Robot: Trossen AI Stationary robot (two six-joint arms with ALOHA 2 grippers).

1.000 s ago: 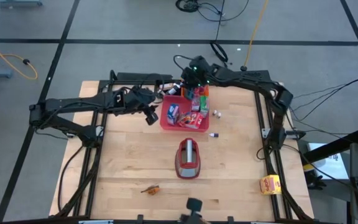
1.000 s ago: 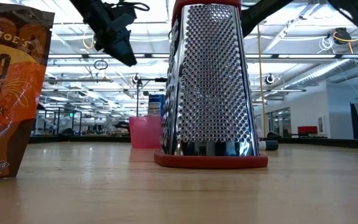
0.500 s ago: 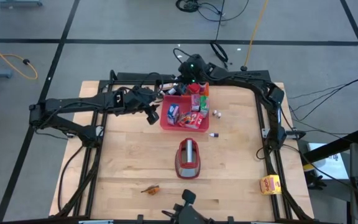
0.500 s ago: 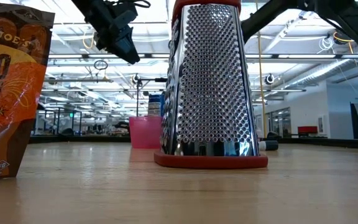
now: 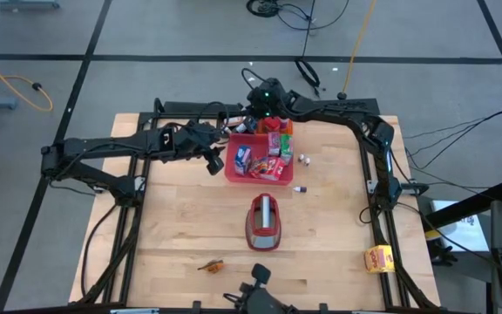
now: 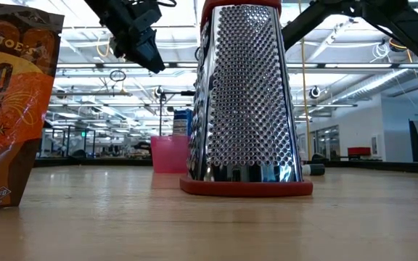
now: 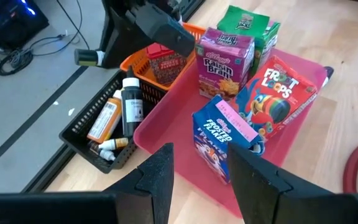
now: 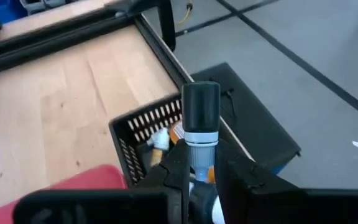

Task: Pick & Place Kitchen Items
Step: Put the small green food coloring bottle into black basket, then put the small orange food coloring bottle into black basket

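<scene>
Near edge, undone: small orange-brown piece [image 5: 211, 264] lies loose on the desk close to the near edge, left of centre; yellow carton [image 5: 377, 258] sits at the near right corner by the frame. Neither is collected.

Mid desk: grater [image 5: 265, 222] stands upright, centre of the desk; not a target.

Right of tray, undone: two tiny white bottles [image 5: 305, 159] stand just beside the pink tray's right wall, and another small bottle [image 5: 299, 188] lies a little nearer. All on bare wood.

Tray, done: pink tray [image 7: 166, 112] toward the far edge holds the blue carton [image 7: 219, 144], the red carton [image 7: 275, 96], the purple carton [image 7: 224, 55] and the green carton [image 7: 248, 23], packed touching one another.

Progress (judgement): roughly half; cartons grouped, at least five small items left out.

Left tool [image 7: 197, 180]: hovers at the tray's left side, left of the blue carton; fingers parted moderately, nothing between them, touching nothing.

Right tool [image 8: 201, 180]: beyond the far edge of the desk, over the black basket [image 8: 143, 130]; fingers closed narrow on a dark-capped bottle [image 8: 201, 121], held lying over, clear of the basket.

Basket content: several bottles [image 7: 122, 107] lie in it already.
</scene>
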